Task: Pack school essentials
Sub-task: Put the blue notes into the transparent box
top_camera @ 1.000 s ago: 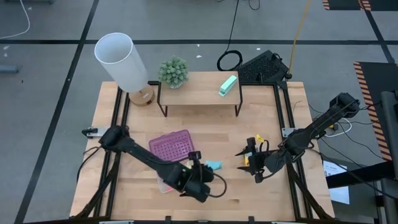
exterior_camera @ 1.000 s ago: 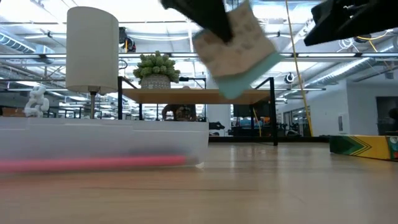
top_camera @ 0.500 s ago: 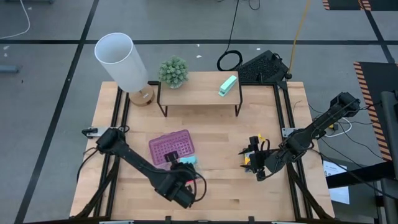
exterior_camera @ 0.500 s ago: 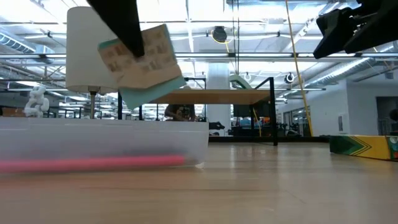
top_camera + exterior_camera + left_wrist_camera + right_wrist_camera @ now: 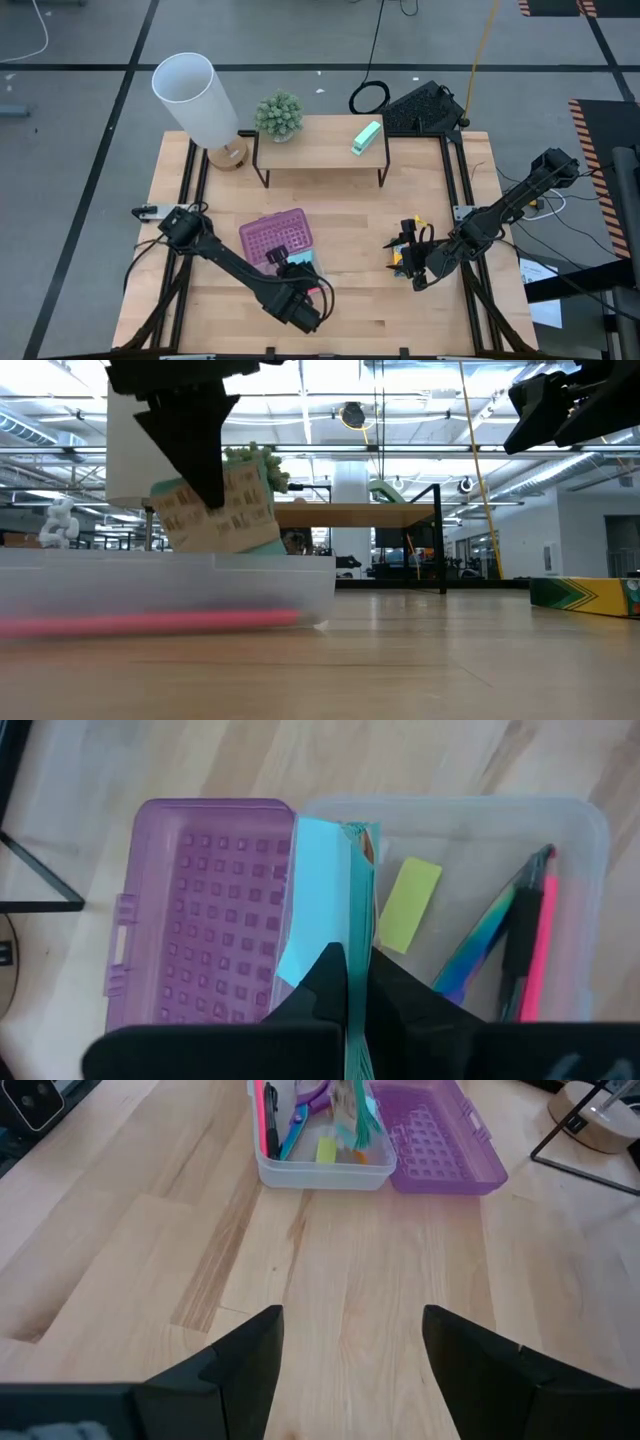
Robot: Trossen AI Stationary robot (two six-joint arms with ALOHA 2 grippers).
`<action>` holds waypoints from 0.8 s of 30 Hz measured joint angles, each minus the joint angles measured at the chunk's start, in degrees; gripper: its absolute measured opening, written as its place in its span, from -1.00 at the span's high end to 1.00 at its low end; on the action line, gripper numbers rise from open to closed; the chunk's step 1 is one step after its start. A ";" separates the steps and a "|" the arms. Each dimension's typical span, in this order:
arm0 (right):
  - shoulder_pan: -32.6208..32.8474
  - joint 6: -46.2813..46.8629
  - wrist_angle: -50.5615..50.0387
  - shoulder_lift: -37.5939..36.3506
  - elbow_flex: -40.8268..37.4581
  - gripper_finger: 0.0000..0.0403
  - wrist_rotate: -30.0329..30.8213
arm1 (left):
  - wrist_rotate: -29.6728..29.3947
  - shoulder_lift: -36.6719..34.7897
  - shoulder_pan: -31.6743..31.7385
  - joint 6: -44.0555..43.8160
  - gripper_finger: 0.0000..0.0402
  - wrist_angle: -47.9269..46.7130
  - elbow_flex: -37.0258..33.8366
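bare tabletop [image 5: 355, 300] lies open between the clear case [image 5: 325, 1168] and the crayon box [image 5: 585, 596].

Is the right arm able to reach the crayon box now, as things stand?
Probably yes. The right gripper is open and empty, hovering right by the crayon box, with nothing lying between them. The left gripper is busy over the clear case.

Even, bright overhead light fills every view, and shadows on the wooden table [image 5: 340, 300] are soft and faint. In the low view, ceiling strip lights [image 5: 420, 372] glare white behind the dark arm silhouettes, and the near clear case [image 5: 170, 590] is blurred. The left wrist view is soft around the sticky-note pad [image 5: 335, 910]; the right wrist view is sharper.
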 joint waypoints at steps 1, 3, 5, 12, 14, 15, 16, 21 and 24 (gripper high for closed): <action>0.00 -0.08 0.02 0.00 -0.01 -0.16 0.00 | 0.02 0.02 0.09 -0.08 0.94 -0.04 0.00; 0.00 -0.18 -0.04 0.00 -0.01 -0.16 0.00 | 0.00 -0.01 0.46 -0.02 0.94 -0.18 0.00; 0.00 -0.61 -0.03 0.00 -0.02 -0.16 0.00 | 0.05 -0.02 0.94 0.84 0.95 -0.18 0.00; -0.02 -1.74 -0.02 0.00 -0.02 -0.16 0.02 | 0.11 1.04 2.51 3.02 0.94 -2.16 -0.02; -0.02 -1.79 -0.18 0.00 -0.02 -0.16 0.00 | 0.15 1.35 2.80 4.41 0.94 -1.38 -0.02; -0.02 -1.92 -0.37 0.00 -0.02 -0.16 0.00 | 0.30 1.47 2.81 4.54 0.94 -1.45 -0.01; -0.02 -1.94 -0.37 0.00 -0.02 -0.16 0.02 | 0.57 1.52 2.79 4.58 0.94 -1.69 0.10; -0.03 -2.18 -0.42 0.00 -0.02 -0.16 0.20 | 1.31 1.38 2.60 4.72 0.94 -5.70 3.25; -0.04 -2.18 -0.39 0.00 -0.02 -0.16 0.26 | 0.17 1.30 2.27 4.51 0.94 -8.03 5.52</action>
